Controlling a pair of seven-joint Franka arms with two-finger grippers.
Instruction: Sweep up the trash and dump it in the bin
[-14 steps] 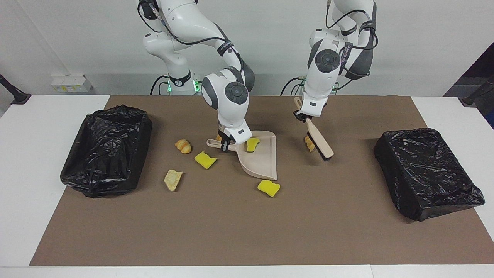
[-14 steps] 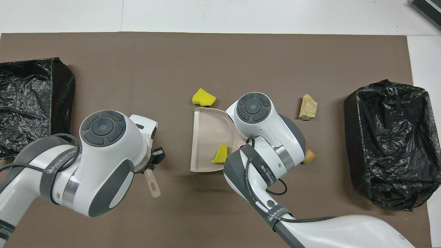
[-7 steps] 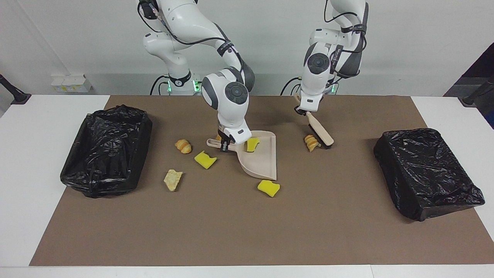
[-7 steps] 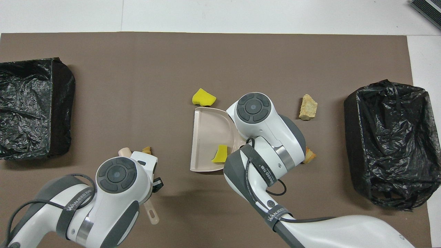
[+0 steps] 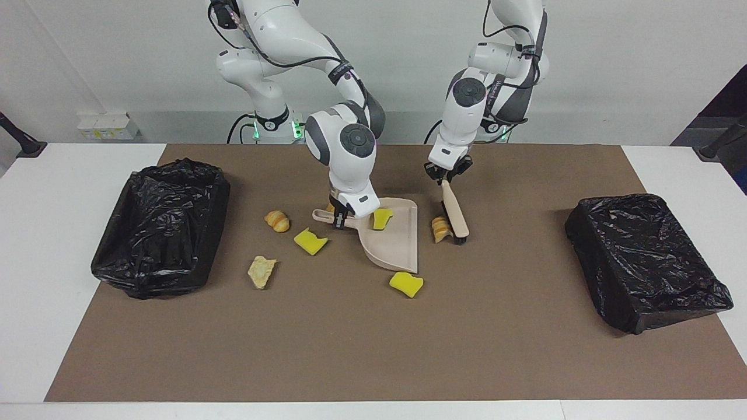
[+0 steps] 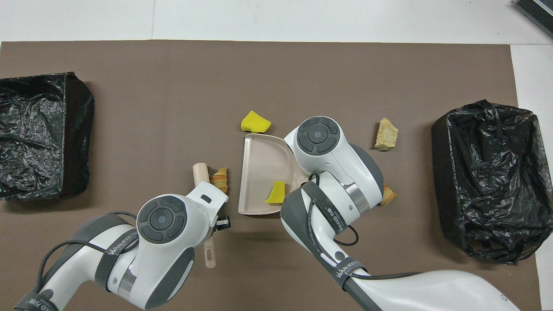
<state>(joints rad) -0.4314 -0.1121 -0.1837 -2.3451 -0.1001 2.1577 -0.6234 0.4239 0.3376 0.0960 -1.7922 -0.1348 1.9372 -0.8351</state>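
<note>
Now the left gripper (image 5: 446, 177) is clamped tight on the handle of the brush (image 5: 454, 214), and over the last second it has carried the brush across the mat toward the dustpan (image 5: 397, 240), drawing back toward the robots as it goes. The bristles press against a golden-brown pastry piece (image 5: 439, 228), which has travelled with them and now lies just beside the pan's open lip, not yet on it. The right gripper (image 5: 343, 220) has not moved: it stays closed on the dustpan's handle and pins the pan flat on the surface.

One yellow sponge chunk (image 5: 382, 218) already sits inside the pan. The rest of the trash is still loose on the mat: a second sponge chunk (image 5: 406, 284) just beside the pan's corner farthest from the robots, a third (image 5: 310, 241) and a croissant piece (image 5: 277, 220) beside the pan handle toward the right arm's end, and a tan bread scrap (image 5: 261, 272) farther out.

The stroke looks close to finishing; one more short push should put the pastry in the pan. Neither black-lined bin (image 5: 160, 226) has received anything that shows.
</note>
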